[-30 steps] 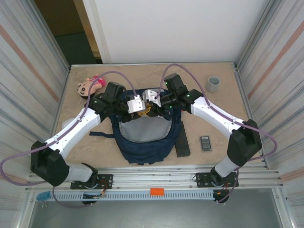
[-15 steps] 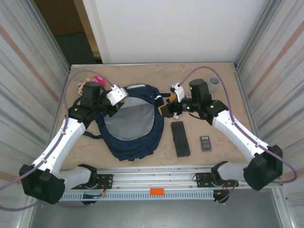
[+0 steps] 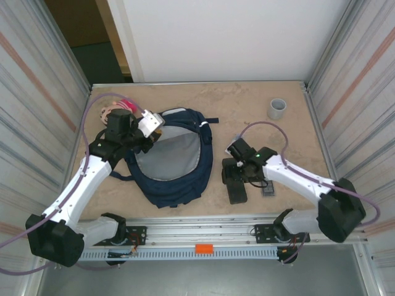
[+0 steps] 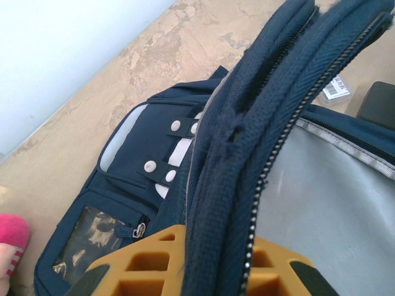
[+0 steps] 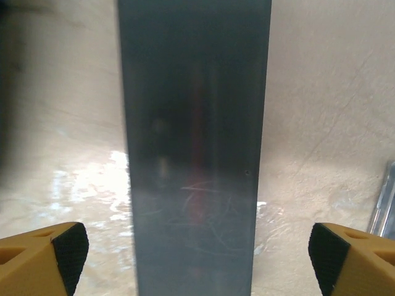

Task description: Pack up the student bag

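Student bag (image 3: 173, 179) lies flat on the bench (image 3: 247, 105), left of centre, its main compartment gaping so the grey lining (image 3: 170, 157) faces up. At the far rim of that opening the left claw (image 3: 150, 128) is clamped on the zip edge (image 4: 247, 154), which runs up between its yellow fingers (image 4: 154, 265) in the wrist view. The left arm reaches forward and bends inward over the bag's left side.

The right claw (image 5: 197, 246) stands wide apart and holds nothing. It hangs low over a long dark slab (image 5: 194, 135), perhaps a flat case, though the close view is too blurred to say, with 1 finger (image 5: 43, 259) on each side.

By my reading, the step in hand is picking up an item while the opening is held wide. The next move calls for lowering the right claw, closing across the slab's narrow width, then carrying it left into the opening. The right arm is folded low, its wrist pointing down at the bench.
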